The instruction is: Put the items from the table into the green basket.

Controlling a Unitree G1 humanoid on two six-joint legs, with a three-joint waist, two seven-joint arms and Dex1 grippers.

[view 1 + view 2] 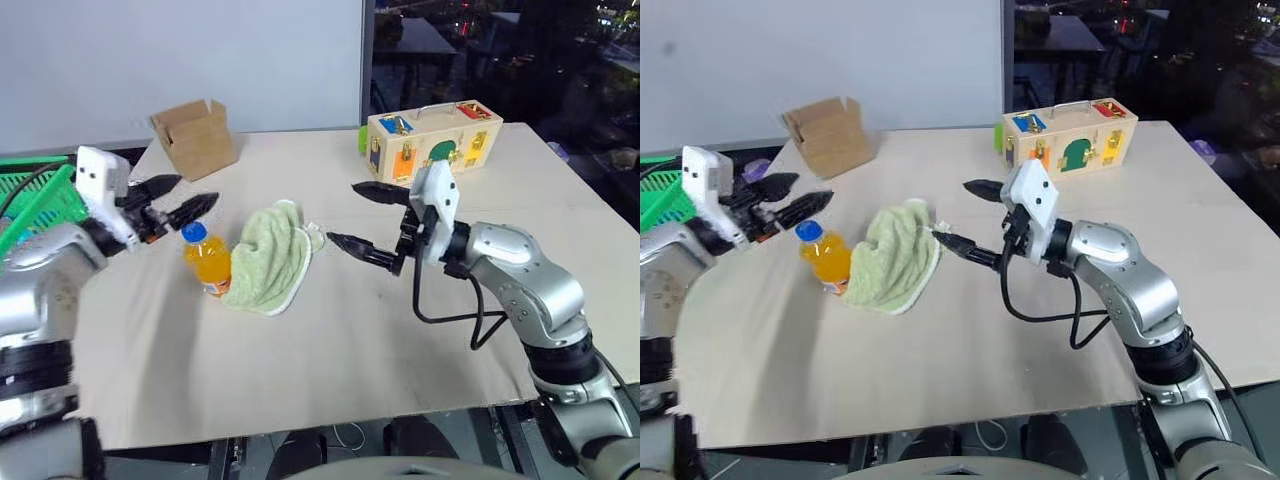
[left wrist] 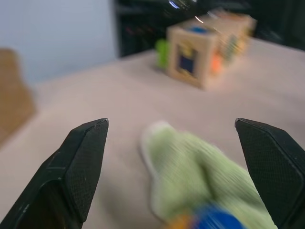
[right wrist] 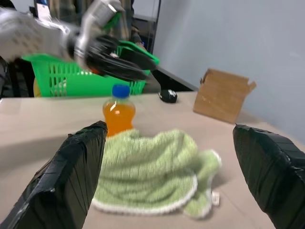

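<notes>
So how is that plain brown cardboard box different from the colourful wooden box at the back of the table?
The cardboard box is plain brown with its flaps open, while the wooden box is closed, pale wood, with coloured panels and a metal handle on top. The cardboard box looks shorter and squarer; the wooden box is long. The cardboard box sits at the far left, the wooden one further right. Both rest on the table, away from both grippers.

Fluffy cloth towel (image 1: 268, 256), glossy plastic bottle (image 1: 206, 260), matt wooden table (image 1: 330, 340).
</notes>
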